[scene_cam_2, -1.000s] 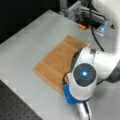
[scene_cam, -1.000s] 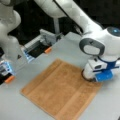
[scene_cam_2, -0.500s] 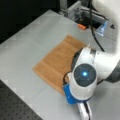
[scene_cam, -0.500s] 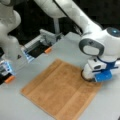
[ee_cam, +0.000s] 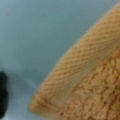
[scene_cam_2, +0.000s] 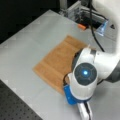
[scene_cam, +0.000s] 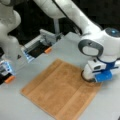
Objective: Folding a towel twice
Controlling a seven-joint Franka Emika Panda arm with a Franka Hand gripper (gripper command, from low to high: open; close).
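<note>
Wrist view: towel corner close below, flat on tabletop.
Towel: soft, limp; we would pinch that corner.
Pincer: at towel's right corner; opening, we cannot tell.

- Both front views are soft and blurred; light falls evenly on the grey tabletop, with a dark background beyond its far edge.
- A faint shadow lies under the arm's wrist on the towel.
- The wrist view is very close, the towel's weave plainly visible.
</note>
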